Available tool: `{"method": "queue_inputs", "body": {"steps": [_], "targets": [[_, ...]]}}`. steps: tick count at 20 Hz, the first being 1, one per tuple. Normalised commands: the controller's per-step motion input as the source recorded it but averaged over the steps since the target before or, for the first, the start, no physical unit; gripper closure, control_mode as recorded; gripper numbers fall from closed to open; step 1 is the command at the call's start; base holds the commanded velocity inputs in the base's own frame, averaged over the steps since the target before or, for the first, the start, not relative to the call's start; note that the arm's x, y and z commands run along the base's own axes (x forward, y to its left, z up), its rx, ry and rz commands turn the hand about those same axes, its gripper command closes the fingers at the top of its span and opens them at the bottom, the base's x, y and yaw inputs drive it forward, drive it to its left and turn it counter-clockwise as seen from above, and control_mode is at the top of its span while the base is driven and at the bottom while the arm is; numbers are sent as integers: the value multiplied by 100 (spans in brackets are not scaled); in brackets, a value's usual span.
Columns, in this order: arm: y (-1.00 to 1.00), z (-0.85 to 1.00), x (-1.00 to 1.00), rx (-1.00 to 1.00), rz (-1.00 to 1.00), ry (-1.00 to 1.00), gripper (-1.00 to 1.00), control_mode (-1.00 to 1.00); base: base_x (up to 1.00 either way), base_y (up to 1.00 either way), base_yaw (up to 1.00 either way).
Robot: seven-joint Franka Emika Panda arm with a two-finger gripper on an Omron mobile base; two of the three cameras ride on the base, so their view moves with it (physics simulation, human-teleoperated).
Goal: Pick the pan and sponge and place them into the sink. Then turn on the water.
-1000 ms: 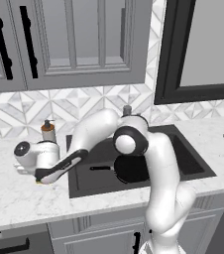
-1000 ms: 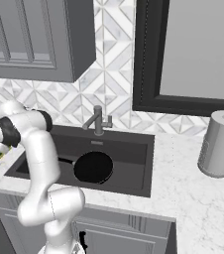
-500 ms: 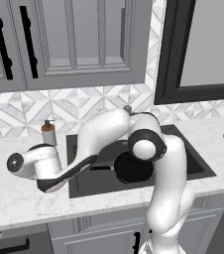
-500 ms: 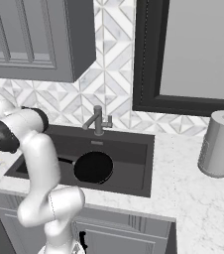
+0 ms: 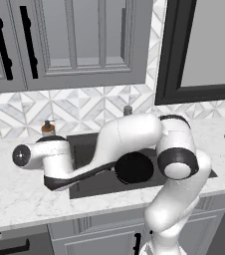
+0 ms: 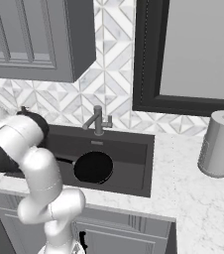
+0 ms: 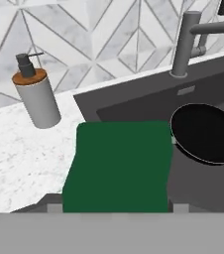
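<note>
Fingers (image 7: 116, 207) clamp sponge (image 7: 118, 166), green face filling hand view centre, poised at sink (image 7: 134, 101) rim, likely for drop. Pan (image 7: 207, 133) at 3 o'clock, already in basin. Soap dispenser (image 7: 36, 95) at 10, faucet (image 7: 186, 42) at 1. Right base view adds paper towel roll (image 6: 219, 144) on tabletop (image 6: 193, 193); left base view shows arm stretched low across sink.
</note>
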Motion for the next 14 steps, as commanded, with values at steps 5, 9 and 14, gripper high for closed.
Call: {"method": "queue_inputs", "body": {"steps": [5,9,14], "targets": [[-62,39,-3,3,-15,-1,100,-100,0,0,0],[-90,1,0,4,-18,2,100,-100,0,0,0],[-91,0,1,1,-12,12,100,-100,0,0,0]]}}
